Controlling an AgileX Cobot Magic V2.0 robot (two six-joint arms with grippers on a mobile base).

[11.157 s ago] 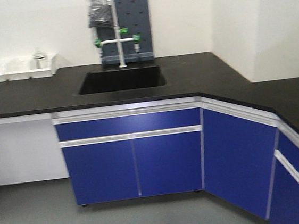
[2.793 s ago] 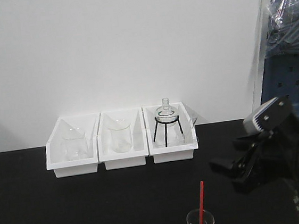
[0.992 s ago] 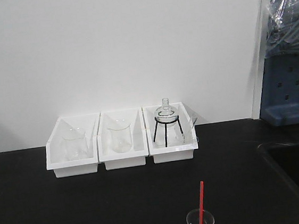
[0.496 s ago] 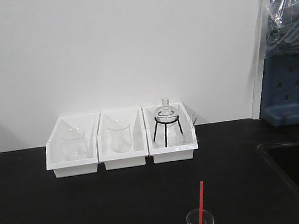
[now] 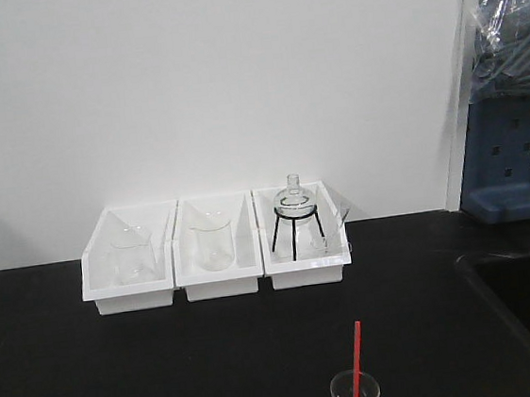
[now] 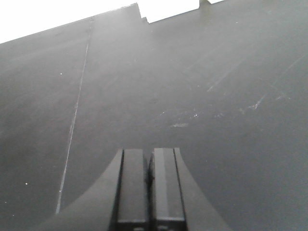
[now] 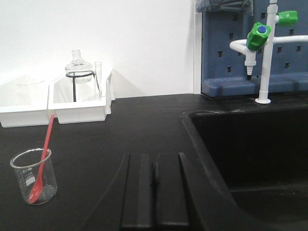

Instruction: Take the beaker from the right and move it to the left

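Observation:
The beaker (image 5: 354,394) is small clear glass with a thin red rod leaning up out of it. It stands on the black counter at the bottom edge of the front view. In the right wrist view the beaker (image 7: 33,175) is at lower left, well left of my right gripper (image 7: 154,161), whose jaws are closed together and empty. My left gripper (image 6: 148,156) is shut and empty over bare black counter; the beaker does not show in that view. Neither gripper shows in the front view.
Three white bins (image 5: 217,284) stand against the back wall, two holding larger clear beakers (image 5: 211,241), the right one a round glass flask on black legs (image 5: 295,216). A black sink (image 7: 250,149) lies right of my right gripper, a tap with green knobs (image 7: 262,36) behind it.
Nothing differs over the last second. About 2.8 s ago my right arm showed at the right of the front view; it has since left that view.

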